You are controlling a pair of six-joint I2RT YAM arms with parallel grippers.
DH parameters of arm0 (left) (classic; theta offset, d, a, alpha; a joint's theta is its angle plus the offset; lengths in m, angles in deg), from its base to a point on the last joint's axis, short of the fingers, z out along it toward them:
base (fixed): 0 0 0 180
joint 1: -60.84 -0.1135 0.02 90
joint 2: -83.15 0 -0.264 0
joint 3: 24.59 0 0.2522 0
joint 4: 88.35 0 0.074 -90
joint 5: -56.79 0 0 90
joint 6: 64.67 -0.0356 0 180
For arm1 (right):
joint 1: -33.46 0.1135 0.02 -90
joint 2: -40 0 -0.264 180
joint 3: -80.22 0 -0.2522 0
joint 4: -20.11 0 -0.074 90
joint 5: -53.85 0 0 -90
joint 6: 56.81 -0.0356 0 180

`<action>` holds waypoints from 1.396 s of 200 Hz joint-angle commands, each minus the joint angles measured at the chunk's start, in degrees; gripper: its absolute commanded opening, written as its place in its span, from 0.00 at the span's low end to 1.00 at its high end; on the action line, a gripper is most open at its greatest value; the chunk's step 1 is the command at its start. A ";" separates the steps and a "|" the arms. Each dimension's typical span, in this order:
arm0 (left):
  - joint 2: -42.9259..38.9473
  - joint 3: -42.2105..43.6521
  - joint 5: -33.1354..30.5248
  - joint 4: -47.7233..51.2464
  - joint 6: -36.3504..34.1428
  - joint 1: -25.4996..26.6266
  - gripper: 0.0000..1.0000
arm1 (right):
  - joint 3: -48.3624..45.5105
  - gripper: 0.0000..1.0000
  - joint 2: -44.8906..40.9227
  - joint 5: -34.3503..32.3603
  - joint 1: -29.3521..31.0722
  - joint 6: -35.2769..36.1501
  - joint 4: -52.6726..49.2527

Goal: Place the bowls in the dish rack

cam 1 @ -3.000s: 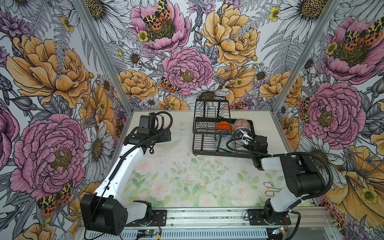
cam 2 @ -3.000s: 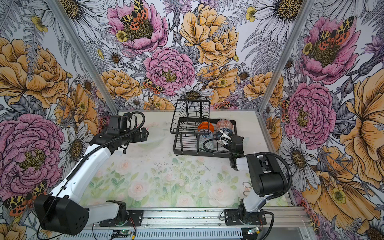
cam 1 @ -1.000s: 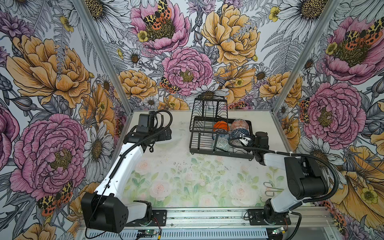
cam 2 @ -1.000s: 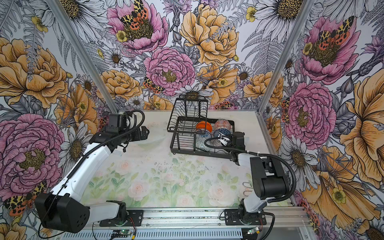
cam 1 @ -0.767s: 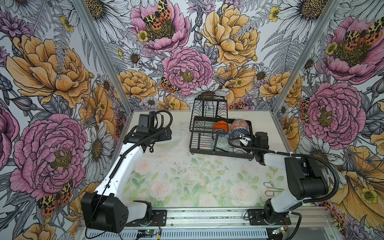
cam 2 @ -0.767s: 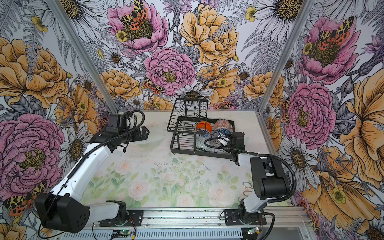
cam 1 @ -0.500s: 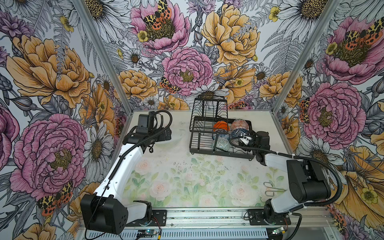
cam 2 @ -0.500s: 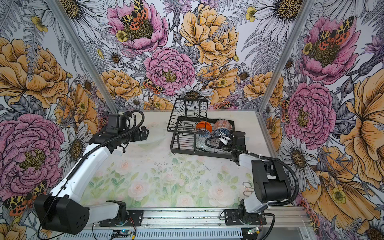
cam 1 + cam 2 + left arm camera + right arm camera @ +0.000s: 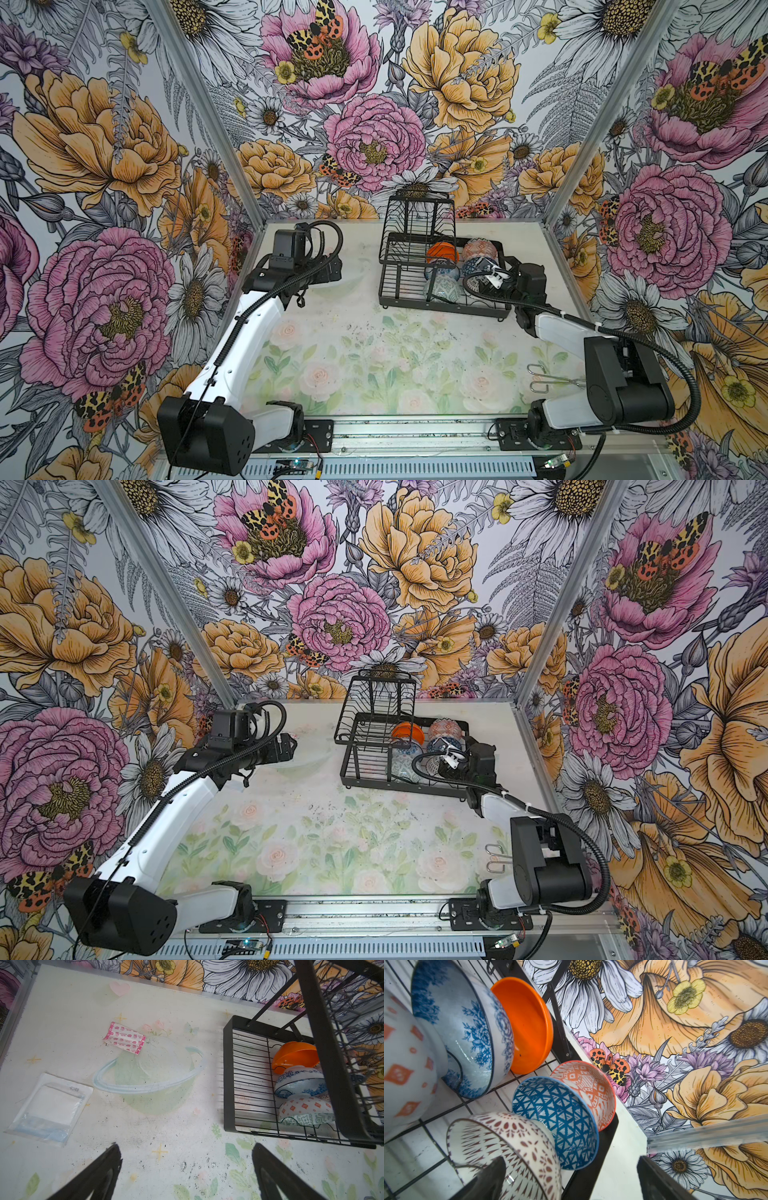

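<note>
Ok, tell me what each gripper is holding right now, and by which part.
Nothing is held. The left gripper is open above the table. The right gripper is open at the brown-patterned bowl, which sits in the dish rack unclamped.

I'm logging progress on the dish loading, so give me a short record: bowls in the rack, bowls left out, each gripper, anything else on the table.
Bowls in dish rack: six, on edge in two rows
Bowls left out: none visible
Left gripper: open, empty, over the table away from the rack
Right gripper: open, at the dark-patterned white bowl
Other items on table: pink sachet, clear pouch, wire tongs
</note>
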 commanded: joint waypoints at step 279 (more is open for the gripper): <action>11.09 53.39 -19.36 -102.36 -3.99 -12.89 0.99 | -8.19 0.99 -8.92 -13.75 -10.11 -50.93 4.47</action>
